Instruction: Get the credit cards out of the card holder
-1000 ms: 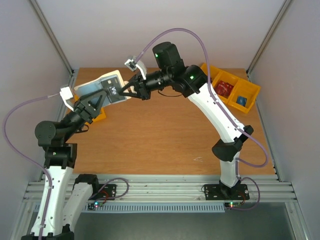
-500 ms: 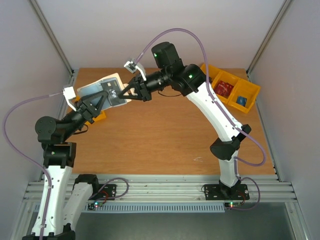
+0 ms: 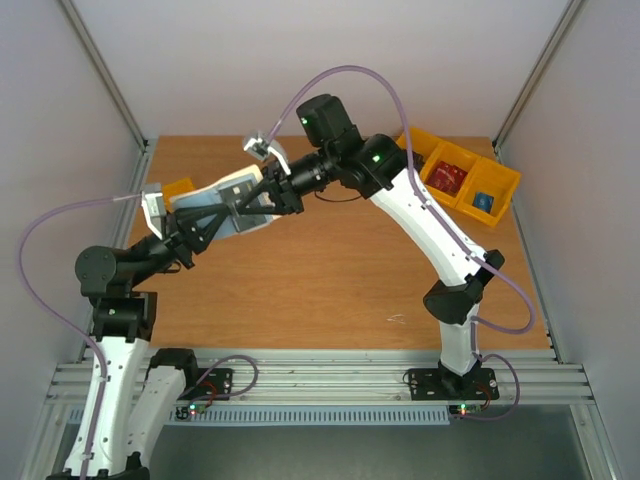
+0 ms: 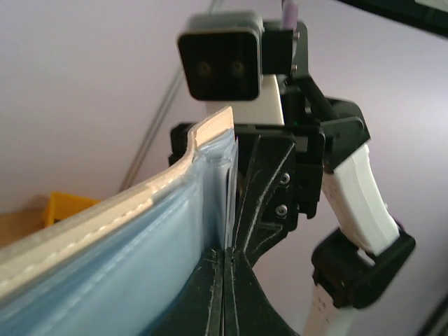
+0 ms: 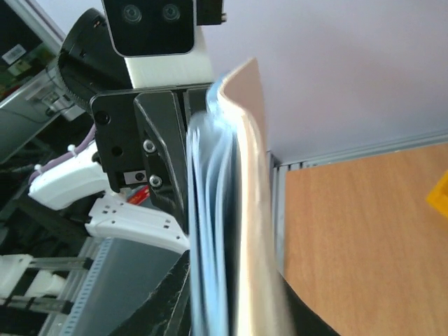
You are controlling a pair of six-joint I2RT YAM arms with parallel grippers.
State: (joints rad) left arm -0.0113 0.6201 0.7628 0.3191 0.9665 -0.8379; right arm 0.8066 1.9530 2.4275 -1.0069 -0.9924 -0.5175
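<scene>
The card holder (image 3: 236, 194), beige outside and pale blue-grey inside, hangs above the table's far left between both grippers. My left gripper (image 3: 221, 213) comes at it from the left. Its jaws are pressed shut (image 4: 225, 260) on a thin pale inner layer of the holder (image 4: 105, 238); whether that layer is a card I cannot tell. My right gripper (image 3: 263, 197) reaches in from the right, its fingers on either side (image 5: 231, 302) of the edge-on holder (image 5: 246, 175). No credit cards show plainly.
Yellow bins (image 3: 503, 182) stand at the far right, one holding a red item (image 3: 447, 177), one a blue item (image 3: 485, 199). Another yellow bin (image 3: 180, 187) sits at the far left behind my left arm. Metal frame posts rise at both back corners.
The holder has dropped slightly and shifted right. My left gripper has closed and its arm has swung right, uncovering the left yellow bin. The right gripper followed the holder.
</scene>
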